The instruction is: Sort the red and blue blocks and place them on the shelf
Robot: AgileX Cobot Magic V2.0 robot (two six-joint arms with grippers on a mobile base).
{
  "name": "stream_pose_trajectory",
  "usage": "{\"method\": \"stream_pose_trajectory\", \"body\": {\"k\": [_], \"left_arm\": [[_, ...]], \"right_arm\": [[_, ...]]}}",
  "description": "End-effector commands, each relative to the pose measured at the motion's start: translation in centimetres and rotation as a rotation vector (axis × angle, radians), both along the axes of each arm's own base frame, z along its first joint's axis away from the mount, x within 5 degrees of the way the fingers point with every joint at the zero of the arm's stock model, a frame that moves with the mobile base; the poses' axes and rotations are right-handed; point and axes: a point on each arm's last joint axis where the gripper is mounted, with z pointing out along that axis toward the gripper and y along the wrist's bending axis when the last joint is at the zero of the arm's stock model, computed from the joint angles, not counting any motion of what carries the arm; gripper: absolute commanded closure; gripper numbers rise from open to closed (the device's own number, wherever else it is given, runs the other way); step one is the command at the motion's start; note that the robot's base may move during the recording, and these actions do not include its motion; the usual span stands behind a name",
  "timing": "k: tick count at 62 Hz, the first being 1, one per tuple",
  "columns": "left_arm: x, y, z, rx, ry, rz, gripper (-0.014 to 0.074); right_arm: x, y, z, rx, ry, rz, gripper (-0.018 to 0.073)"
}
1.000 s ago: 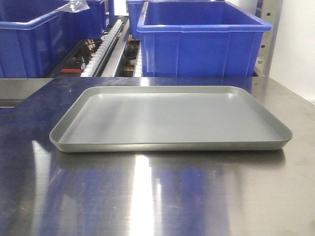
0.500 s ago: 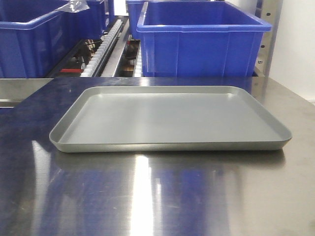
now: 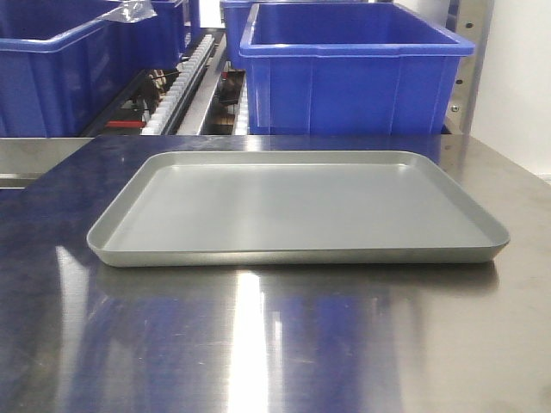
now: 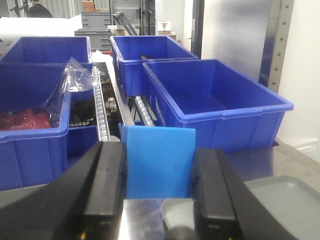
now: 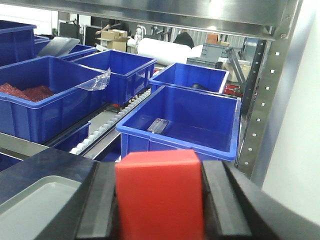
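The left gripper [image 4: 159, 172] is clamped on the small matte blue cube [image 4: 159, 160], and the right gripper [image 5: 160, 200] on the small matte red cube [image 5: 159, 185]. Near them a shallow grey metal tray [image 3: 293, 256] lies on the shiny steel tabletop [image 3: 258, 353]. Beyond it, big blue plastic bins [image 3: 353, 77] sit on the grey steel roller-rail shelf [image 5: 256, 100].

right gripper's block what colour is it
Bright red block, seen best in the right wrist view.

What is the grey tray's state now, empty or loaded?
Empty: the grey tray is bare inside. The blue block sits in the left pincer, the red block in the right pincer.
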Motion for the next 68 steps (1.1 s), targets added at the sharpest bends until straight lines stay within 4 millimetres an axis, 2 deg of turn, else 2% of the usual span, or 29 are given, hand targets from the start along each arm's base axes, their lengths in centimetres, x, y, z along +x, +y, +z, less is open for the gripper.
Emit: {"method": "stream_pose_trajectory", "body": {"k": [1,10,20,31,43,57,68], "left_arm": [[-1.3,0.5,0.8,-0.042,-0.111,0.003,0.0512],[-3.0,1.0,-0.4,-0.037,-0.098,0.000,0.0512],[-3.6,1.2,-2.1,-0.006,-0.012,-0.006,0.0512],[-3.8,1.3,-3.3,0.005,0.007,-0.005,0.0512],[-3.1,1.0,-5.9,0.024,0.062,-0.004,0.0512],[-2.9,1.0,-5.8,-0.031,-0.014,-0.002,0.0512],[-2.7,1.0,-6.4,-0.024,-0.016,0.001,0.0512]], "right_arm": [[-0.9,-0.3,0.2,0.004,-0.070,-0.010,0.0507],[-1.9,-0.7,-1.7,-0.015,-0.008,-0.011,0.0507],[-2.2,-0.8,-3.4,-0.028,0.038,-0.012,0.0507],[-1.5,-0.6,-5.6,-0.040,0.101,-0.011,0.0507],[-0.3,-0.2,-7.3,-0.040,0.104,-0.009,0.0507],[0.5,0.1,-7.8,-0.005,0.016,-0.004,0.0507],[1.1,0.4,-8.8,0.066,0.019,0.009,0.0507]]}}
